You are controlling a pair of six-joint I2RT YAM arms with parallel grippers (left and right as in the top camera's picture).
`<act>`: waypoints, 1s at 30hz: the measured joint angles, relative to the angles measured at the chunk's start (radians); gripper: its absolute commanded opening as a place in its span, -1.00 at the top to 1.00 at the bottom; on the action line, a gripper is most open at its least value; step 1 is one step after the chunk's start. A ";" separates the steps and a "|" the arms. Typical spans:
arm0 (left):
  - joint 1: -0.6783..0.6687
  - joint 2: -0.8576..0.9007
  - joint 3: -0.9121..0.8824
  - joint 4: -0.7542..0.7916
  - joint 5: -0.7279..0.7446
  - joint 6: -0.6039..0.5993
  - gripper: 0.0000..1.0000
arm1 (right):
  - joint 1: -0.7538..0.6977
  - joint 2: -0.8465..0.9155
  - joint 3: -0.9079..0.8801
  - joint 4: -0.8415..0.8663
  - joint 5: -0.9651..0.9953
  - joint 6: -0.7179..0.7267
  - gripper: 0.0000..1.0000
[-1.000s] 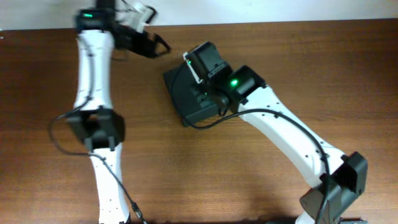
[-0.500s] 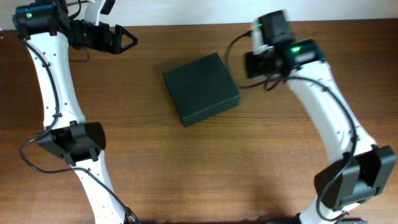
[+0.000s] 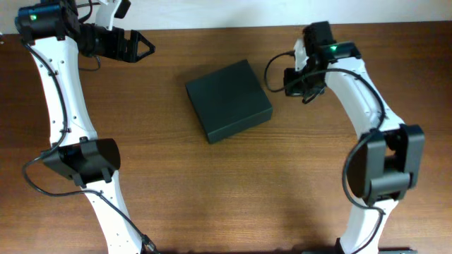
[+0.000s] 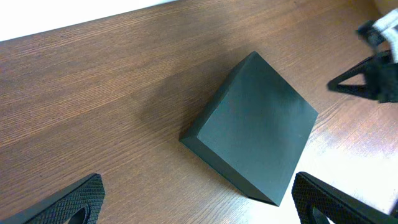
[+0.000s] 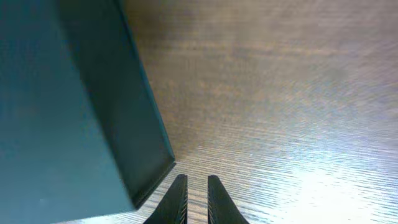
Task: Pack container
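The container (image 3: 228,100) is a dark green-black box lying closed and slightly turned at the table's middle. It also shows in the left wrist view (image 4: 255,124) and fills the left of the right wrist view (image 5: 62,106). My left gripper (image 3: 145,46) is open wide and empty at the far left back, well away from the box; in its own view (image 4: 202,208) its fingertips (image 4: 78,199) frame the box's near corner from a distance. My right gripper (image 3: 284,79) hovers just right of the box; its fingers (image 5: 197,186) stand almost together with nothing between them.
The brown wooden table (image 3: 233,190) carries only the box. A pale wall strip (image 3: 233,14) runs along the back edge. The left arm's base link (image 3: 81,161) stands at the left, the right arm's (image 3: 385,166) at the right.
The right gripper has left the top of the container and drawn back to its right side. The left arm has swung left and away, then stayed still. The container has not moved.
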 measured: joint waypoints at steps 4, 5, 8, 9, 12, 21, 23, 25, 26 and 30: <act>0.000 0.000 0.000 0.000 -0.001 0.000 -0.99 | 0.000 0.028 -0.002 -0.005 -0.016 0.001 0.79; 0.000 0.000 0.000 0.000 -0.001 0.000 -0.99 | 0.000 0.028 -0.002 -0.006 -0.019 0.000 0.79; 0.000 0.000 0.000 0.000 -0.004 0.000 -0.98 | 0.003 0.028 -0.002 -0.010 -0.025 0.001 0.80; 0.000 0.000 0.000 0.000 -0.004 0.000 -0.99 | 0.005 0.028 -0.002 -0.013 -0.026 0.001 0.81; 0.000 0.000 0.000 0.000 -0.005 0.000 -0.99 | 0.019 0.029 -0.002 -0.026 -0.026 0.002 0.83; 0.000 0.000 0.000 0.000 -0.005 0.000 -0.99 | 0.121 0.029 -0.002 -0.031 -0.018 -0.001 0.83; 0.000 0.000 0.000 0.000 -0.005 0.000 -0.99 | 0.142 0.029 -0.002 -0.026 -0.018 -0.001 0.83; 0.000 0.000 0.000 0.000 -0.005 0.000 -0.99 | 0.164 0.029 -0.002 -0.027 -0.018 -0.001 0.85; 0.000 0.000 0.000 0.000 -0.005 0.000 -0.99 | 0.174 0.029 -0.002 -0.032 -0.018 -0.002 0.84; 0.000 0.000 0.000 0.000 -0.005 0.000 -0.99 | 0.201 0.029 -0.002 -0.069 -0.019 -0.002 0.85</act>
